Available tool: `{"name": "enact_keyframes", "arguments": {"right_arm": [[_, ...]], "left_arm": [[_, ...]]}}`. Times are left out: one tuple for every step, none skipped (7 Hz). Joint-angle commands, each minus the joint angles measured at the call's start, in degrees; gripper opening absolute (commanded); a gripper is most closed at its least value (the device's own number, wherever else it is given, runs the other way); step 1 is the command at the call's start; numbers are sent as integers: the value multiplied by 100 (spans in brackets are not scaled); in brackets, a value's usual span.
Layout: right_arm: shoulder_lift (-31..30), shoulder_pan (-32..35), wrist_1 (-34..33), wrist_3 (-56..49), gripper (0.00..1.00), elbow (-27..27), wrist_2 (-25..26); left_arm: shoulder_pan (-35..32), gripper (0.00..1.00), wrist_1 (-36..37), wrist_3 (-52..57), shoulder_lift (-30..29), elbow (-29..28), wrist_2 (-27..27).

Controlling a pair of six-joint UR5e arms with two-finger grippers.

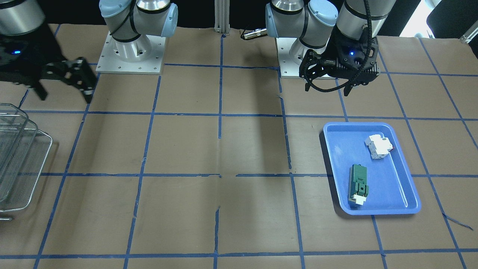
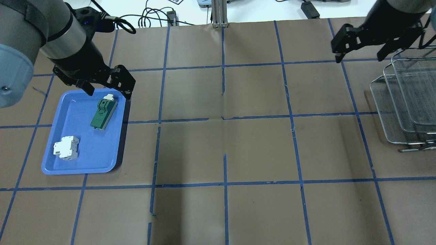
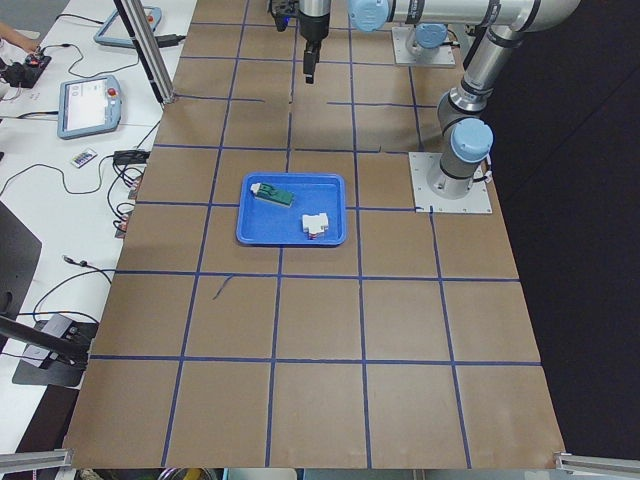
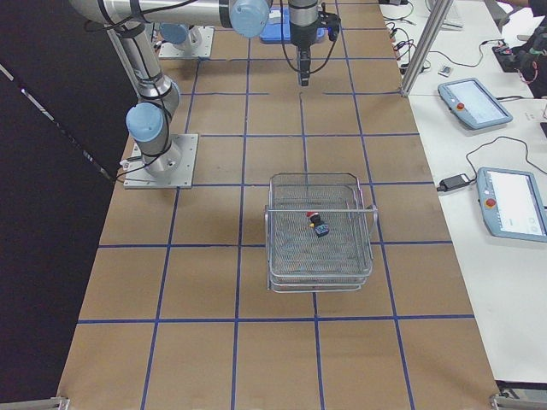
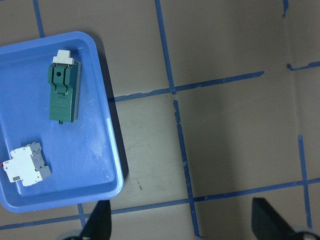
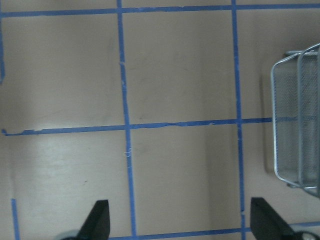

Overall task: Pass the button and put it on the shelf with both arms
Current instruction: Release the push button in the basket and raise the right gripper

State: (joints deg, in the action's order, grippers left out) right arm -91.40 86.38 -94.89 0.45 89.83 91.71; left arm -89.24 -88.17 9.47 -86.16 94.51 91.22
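The button [image 4: 317, 225], red cap on a black body, lies in the top tray of the silver wire shelf [image 4: 291, 248]; it shows only in the exterior right view. The shelf also shows at the overhead view's right edge [image 2: 385, 115] and in the front-facing view [image 1: 33, 164]. My right gripper [image 2: 358, 58] is open and empty, raised just left of the shelf; the right wrist view [image 6: 181, 222] shows bare table under it. My left gripper [image 2: 109, 93] is open and empty above bare table beside the blue tray [image 2: 88, 149].
The blue tray [image 1: 388, 179] holds a green rectangular module [image 2: 103, 110] and a white breaker block [image 2: 65, 147]; both show in the left wrist view. The table is brown paper with blue tape gridlines. The arm bases stand at the table's robot side.
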Motion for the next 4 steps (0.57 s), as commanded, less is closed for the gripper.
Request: {"name": "enact_keyframes", "arguments": {"right_arm": [[60, 651, -12, 939, 100, 0, 13], [69, 652, -29, 922, 100, 0, 22], [70, 652, -38, 895, 100, 0, 22], [78, 652, -38, 860, 100, 0, 22]], "left_arm": [[12, 100, 63, 20, -67, 15, 19], [3, 100, 54, 20, -41, 6, 54], [3, 100, 54, 20, -67, 23, 45], [3, 100, 54, 11, -76, -29, 45]]}}
